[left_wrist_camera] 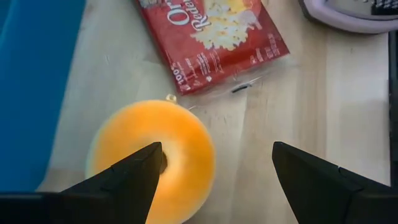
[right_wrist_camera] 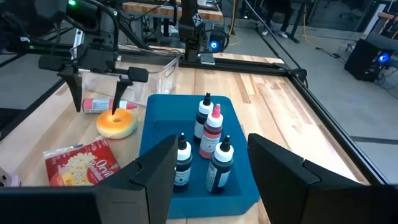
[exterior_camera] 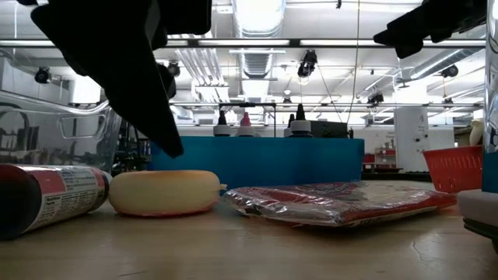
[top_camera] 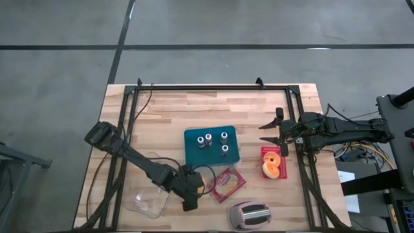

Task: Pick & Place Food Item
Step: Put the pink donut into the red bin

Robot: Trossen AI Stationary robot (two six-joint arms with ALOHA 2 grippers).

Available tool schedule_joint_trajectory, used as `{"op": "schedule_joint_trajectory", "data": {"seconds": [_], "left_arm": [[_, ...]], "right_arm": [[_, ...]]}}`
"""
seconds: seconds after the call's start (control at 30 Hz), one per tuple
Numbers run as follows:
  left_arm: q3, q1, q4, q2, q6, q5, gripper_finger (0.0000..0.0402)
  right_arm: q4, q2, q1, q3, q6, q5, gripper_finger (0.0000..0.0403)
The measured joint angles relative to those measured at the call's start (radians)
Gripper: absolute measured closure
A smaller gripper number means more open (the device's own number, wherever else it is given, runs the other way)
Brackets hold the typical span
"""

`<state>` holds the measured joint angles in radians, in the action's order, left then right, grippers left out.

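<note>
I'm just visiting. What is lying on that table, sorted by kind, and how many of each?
Small bottles: 4
Teal tray: 1
Doughnut lying on the table: 1
Popcorn packet: 1
Toaster: 1
Clear container: 1
Red-labelled tube: 1
Red basket with orange food in it: 1
Total: 11

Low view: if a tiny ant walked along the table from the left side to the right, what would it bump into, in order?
Tube with a red label → yellow donut → flat popcorn packet in clear wrap → red basket, farther back.
</note>
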<state>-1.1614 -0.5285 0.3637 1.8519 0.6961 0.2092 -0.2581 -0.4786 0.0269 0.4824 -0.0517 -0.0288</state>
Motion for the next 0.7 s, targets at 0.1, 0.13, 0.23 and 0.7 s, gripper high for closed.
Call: {"op": "schedule_joint_trajectory", "data": {"seconds": [0.1,0.13,0.23,0.7], "left_arm": [[0.001,0.000,0.007,0.000,0.009,0.000,0.0094],[0.001,0.000,0.007,0.000,0.011,0.000,0.0094],[0.001,0.000,0.015,0.007,0.014,0.000,0.0094],[-0.017,0.003,0.034,0.088,0.016,-0.025,0.0094]], "right_arm": [[0.000,0.000,0.000,0.000,0.000,0.000,0.0213],[0.000,0.000,0.000,0.000,0.000,0.000,0.0213],[0.000,0.000,0.000,0.000,0.000,0.001,0.0213],[0.005,0.000,0.000,0.000,-0.003,0.001,0.0213]]}}
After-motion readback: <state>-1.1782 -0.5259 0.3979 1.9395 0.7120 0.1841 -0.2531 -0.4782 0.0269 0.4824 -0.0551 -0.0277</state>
